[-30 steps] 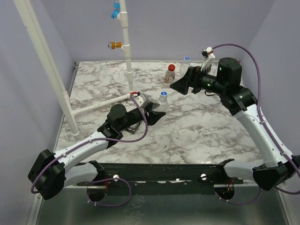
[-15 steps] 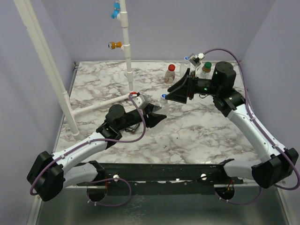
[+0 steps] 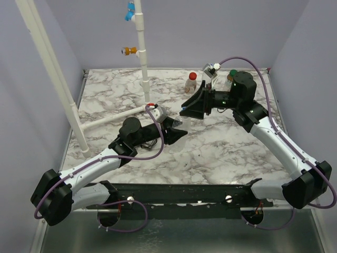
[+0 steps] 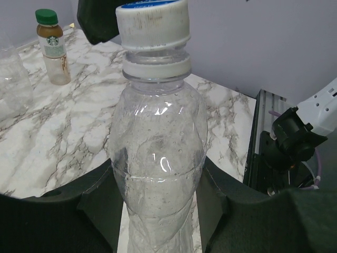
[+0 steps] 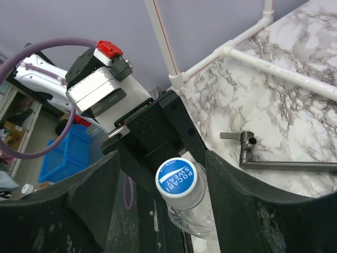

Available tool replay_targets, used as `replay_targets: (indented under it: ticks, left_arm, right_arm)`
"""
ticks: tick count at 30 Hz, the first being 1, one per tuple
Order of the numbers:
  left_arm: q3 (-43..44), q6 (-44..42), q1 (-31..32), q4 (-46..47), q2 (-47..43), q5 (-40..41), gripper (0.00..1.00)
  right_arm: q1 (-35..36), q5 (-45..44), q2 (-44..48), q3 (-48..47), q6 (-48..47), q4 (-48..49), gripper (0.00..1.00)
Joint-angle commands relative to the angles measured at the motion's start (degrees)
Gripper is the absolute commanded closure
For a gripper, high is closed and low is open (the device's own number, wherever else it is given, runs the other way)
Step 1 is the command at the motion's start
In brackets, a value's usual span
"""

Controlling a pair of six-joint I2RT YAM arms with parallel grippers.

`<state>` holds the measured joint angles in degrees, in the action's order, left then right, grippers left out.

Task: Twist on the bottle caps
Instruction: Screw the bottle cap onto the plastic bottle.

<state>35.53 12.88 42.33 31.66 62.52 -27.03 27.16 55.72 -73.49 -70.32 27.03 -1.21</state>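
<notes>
Mid-way across the marble table (image 3: 226, 153), the left gripper (image 3: 179, 130) is clamped round the belly of the clear bottle (image 4: 158, 158), keeping it upright, neck straight up. Its white-and-blue cap (image 5: 176, 177) sits between the right gripper (image 3: 187, 109) fingers: jaws half open, gaps both sides, gripping nothing. A second ago that arm was back toward the far right corner, jaws wider.
</notes>
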Motion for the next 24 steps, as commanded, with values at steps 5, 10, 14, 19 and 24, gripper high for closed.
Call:
replay_targets:
  ticks: [5,10,14,19,24]
  left_arm:
    - [0.55,0.74,-0.57,2.09,-0.12,-2.15,1.0]
    - [0.44,1.0,-0.72,2.17,-0.02,-2.24,1.0]
    - [0.54,1.61,-0.9,2.27,0.3,-2.89,1.0]
    - [0.51,2.21,-1.13,2.53,0.41,-3.14,1.0]
    - [0.63,3.79,-1.54,3.34,0.82,-3.47,1.0]
  right_arm:
    - [0.86,-3.04,-0.63,-0.74,-1.73,-1.58,0.33]
    - [1.18,-4.09,-0.34,-0.71,-1.93,-2.23,0.41]
    - [1.49,-4.91,0.09,-0.24,-2.4,-2.59,0.42]
    - [1.58,-6.68,0.65,0.23,-2.95,-3.16,0.51]
    - [2.11,-10.15,1.86,1.02,-3.6,-3.32,0.65]
